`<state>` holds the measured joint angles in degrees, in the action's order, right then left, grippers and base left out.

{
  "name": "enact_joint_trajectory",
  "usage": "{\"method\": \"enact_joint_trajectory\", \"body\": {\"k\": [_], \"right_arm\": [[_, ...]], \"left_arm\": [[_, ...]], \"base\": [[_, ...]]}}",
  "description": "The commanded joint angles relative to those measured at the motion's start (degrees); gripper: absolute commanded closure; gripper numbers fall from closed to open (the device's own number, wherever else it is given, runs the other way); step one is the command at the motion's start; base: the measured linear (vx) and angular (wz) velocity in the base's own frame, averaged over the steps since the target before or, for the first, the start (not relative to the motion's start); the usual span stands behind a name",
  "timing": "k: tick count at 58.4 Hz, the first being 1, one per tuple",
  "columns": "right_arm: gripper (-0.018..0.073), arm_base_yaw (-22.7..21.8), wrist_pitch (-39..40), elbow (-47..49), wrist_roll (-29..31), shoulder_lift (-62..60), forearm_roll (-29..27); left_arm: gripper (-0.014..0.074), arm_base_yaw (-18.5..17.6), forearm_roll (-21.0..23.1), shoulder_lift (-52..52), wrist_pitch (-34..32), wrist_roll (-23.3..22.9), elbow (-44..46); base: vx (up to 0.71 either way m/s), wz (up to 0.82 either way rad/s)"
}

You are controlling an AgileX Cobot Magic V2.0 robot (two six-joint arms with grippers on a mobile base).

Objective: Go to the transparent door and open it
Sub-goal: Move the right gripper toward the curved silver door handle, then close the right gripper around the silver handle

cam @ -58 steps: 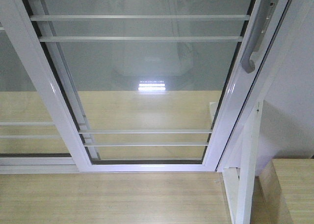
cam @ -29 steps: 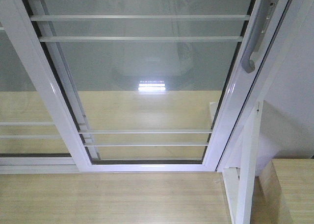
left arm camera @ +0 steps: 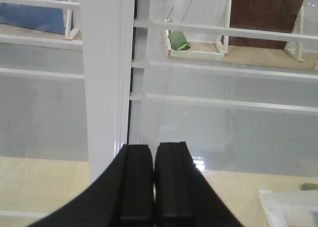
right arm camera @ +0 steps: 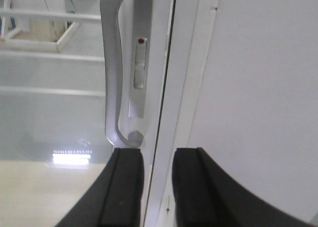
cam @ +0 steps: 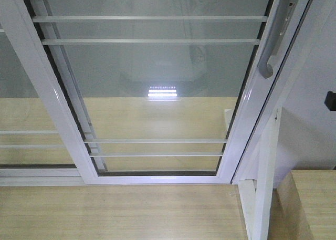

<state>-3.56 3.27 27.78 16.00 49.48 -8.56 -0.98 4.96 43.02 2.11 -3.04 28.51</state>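
Straight ahead in the front view, the transparent door (cam: pixel 157 93) fills the middle of the picture, its white frame spreading outward towards the top and thin horizontal bars crossing the glass high and low. Its curved grey handle (cam: pixel 275 40) sits on the right stile, near the upper right corner. A second barred glass panel (cam: pixel 21 119) lies behind it on the left. Pale wooden floor (cam: pixel 121 211) runs along the near edge, with a bare white post (cam: pixel 264 187) and a wooden box (cam: pixel 312 203) at lower right. A small dark shape (cam: pixel 330 101) pokes in at the right edge; too little shows to name it.

From the left wrist, the left hand (left arm camera: pixel 154 155) has its two black fingers pressed together and grips nothing. It faces a white upright frame member (left arm camera: pixel 107 78), with barred glass on either side. Something green (left arm camera: pixel 179 40) lies far beyond the glass.

From the right wrist, the right hand (right arm camera: pixel 158 157) is spread, with nothing between its fingers. The handle's hooked lower end sits just above the left finger, and a grey lock plate (right arm camera: pixel 140 63) with a red dot lies beside the handle. The door's dark edge seam lines up with the gap. A plain white wall (right arm camera: pixel 258 88) fills the right.
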Motion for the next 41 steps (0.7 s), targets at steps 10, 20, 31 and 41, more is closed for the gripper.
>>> {"method": "enact_joint_trajectory", "body": {"k": [10, 20, 31, 41], "right_arm": [[0.0123, -0.2, 18.2, 2.0, -8.2, 8.4, 10.9], [0.0134, -0.2, 24.6, 3.6, -21.4, 15.7, 24.9], [0.0143, -0.2, 27.8, 11.2, -25.9, 25.7, 31.1], [0.0143, -0.2, 30.2, 19.1, -27.9, 34.7, 31.8]], "left_arm": [[0.0225, -0.3, -2.4, 3.7, -6.8, 2.2, 2.1], [0.0208, -0.3, -4.4, 6.2, -6.9, 3.0, 2.1], [0.0208, -0.3, -4.4, 7.1, -7.7, 3.0, 2.1], [0.0208, -0.3, -4.4, 7.1, -9.3, 3.0, 2.1]], "base": [[0.00, 0.00], [0.00, 0.00], [0.00, 0.00], [0.00, 0.00]]}}
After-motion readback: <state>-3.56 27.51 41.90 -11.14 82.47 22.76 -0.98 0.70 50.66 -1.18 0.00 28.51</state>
